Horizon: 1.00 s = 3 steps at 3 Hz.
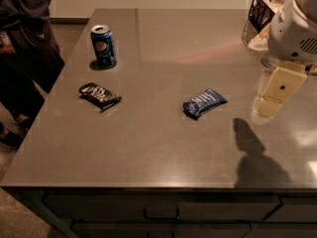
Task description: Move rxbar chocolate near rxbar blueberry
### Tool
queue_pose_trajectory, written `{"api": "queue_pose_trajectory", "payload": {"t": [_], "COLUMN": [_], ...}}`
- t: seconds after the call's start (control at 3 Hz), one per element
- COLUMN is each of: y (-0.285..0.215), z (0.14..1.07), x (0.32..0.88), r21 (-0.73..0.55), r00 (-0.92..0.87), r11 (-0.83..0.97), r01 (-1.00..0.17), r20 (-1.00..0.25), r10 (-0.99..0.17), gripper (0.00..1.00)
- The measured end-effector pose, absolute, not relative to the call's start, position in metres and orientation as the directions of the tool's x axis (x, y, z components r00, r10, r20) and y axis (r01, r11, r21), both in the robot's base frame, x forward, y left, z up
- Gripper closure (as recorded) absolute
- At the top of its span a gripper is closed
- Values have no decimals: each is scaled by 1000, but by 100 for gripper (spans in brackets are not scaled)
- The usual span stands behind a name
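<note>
The rxbar chocolate (99,95), a flat black wrapper with white lettering, lies on the left part of the grey table (158,148). The rxbar blueberry (204,102), a flat dark-blue wrapper, lies near the table's middle, to the right of the black bar. My gripper (270,105) hangs at the right side, above the table, to the right of the blue bar and far from the black bar. It holds nothing that I can see.
A blue Pepsi can (103,46) stands upright behind the black bar at the back left. A black wire basket (267,6) sits at the back right corner. A person in dark clothes (25,43) stands at the table's left edge.
</note>
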<state>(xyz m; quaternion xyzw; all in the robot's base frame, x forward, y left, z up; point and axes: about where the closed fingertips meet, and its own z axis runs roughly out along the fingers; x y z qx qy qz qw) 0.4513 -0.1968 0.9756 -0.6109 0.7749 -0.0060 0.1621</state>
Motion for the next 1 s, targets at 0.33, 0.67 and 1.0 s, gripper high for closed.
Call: {"api": "queue_pose_trajectory", "payload": {"t": [0.33, 0.67, 1.0], "y": [-146, -87, -32], "z": [976, 972, 957], "x": [471, 484, 489], "r21": [-166, -168, -176], "r00": [-158, -132, -137], "r11": [219, 204, 218], "r01": [-961, -964, -960], "r20": [-319, -362, -383], "r10": [-934, -923, -914], "gripper": [0, 0, 0]}}
